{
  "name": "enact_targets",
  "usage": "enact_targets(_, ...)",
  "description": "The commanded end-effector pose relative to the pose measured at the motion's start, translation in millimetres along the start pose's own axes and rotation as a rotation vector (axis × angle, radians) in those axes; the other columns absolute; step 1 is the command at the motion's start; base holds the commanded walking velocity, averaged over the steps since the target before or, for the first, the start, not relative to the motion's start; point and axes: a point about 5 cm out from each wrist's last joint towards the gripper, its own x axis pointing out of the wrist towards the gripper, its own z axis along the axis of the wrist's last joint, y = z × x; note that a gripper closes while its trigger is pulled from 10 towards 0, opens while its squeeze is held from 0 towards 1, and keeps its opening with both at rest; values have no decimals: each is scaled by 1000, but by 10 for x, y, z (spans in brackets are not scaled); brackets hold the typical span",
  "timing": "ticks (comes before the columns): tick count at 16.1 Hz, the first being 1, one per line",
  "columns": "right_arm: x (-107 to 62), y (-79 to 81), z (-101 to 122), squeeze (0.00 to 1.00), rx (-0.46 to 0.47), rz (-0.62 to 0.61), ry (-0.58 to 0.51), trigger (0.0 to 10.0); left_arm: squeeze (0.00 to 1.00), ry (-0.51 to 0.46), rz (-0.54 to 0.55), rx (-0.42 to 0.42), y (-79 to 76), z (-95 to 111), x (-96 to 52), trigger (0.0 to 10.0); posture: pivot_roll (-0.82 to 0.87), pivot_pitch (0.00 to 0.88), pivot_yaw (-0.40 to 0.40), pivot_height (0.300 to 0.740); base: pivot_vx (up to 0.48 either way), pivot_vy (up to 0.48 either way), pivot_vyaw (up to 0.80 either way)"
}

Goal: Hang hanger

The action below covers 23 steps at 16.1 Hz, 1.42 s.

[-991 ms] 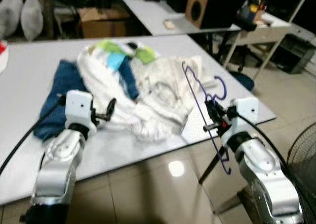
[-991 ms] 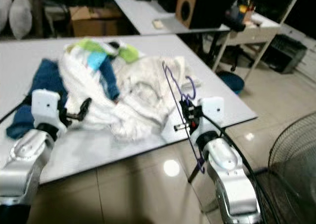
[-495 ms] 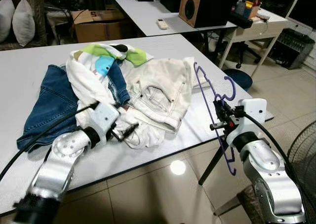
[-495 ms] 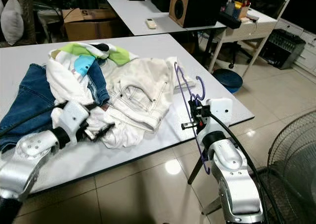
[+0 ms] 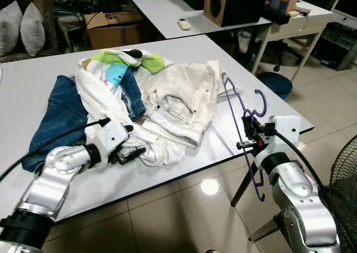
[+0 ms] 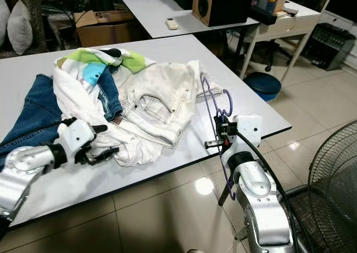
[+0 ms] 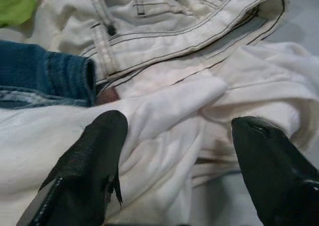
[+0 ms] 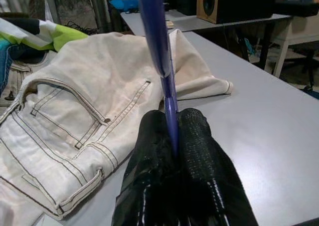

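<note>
Preparing a garment for hanging is the step in hand, by my reading: hanger is gripped, clothing not yet on it.

1. Tabletop (image 5: 184, 152): white, carries a clothes pile across its middle toward the right edge. No containers on it; a cardboard box (image 5: 111, 27) sits on the floor beyond the far edge, contents not discernible.
2. Blue jeans (image 5: 56, 119): left part of pile.
3. White trousers (image 5: 178, 108): right part of pile, waistband toward near edge.
4. White/green/blue garment (image 5: 106, 80): draped over the jeans.
5. Left hand (image 7: 174, 146): at near edge of pile, fingers spread wide, straddling a white fabric fold, holding nothing yet.
6. Purple hanger (image 5: 237, 113): at the table's near right part, upright, hook (image 5: 257, 99) upward.
7. Right hand (image 5: 248, 135): fingers clamped fully on hanger's wire.

Next move prob. needs: left hand to pinch fold, lift garment; right hand to bring hanger to it w/o snagging.
</note>
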Motion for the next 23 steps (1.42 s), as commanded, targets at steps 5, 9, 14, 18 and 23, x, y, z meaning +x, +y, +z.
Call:
enact_targets(5, 49, 17, -15, 0, -4, 4, -5, 10000, 0, 68, 35, 61, 115, -90, -149, 0, -51, 0, -10, 740, 0, 0, 0)
enact_targets(9, 38, -36, 8, 0, -18, -6, -11, 10000, 0, 47, 7, 63, 38, -83, -58, 0, -78, 0, -6, 740, 0, 0, 0)
enact_targets(14, -16, -61, 5, 0, -27, -22, -5, 10000, 0, 52, -30, 85, 6, -116, -4, 0, -101, 0, 6, 740, 0, 0, 0)
enact_targets(18, 42, -54, 17, 0, -28, -17, -12, 10000, 0, 44, -15, 92, 25, -99, 5, 0, -75, 0, -8, 740, 0, 0, 0)
enact_targets(23, 112, -1, 13, 0, -15, -11, -17, 10000, 0, -129, 3, 34, 66, 197, 35, 0, -50, 0, -13, 740, 0, 0, 0)
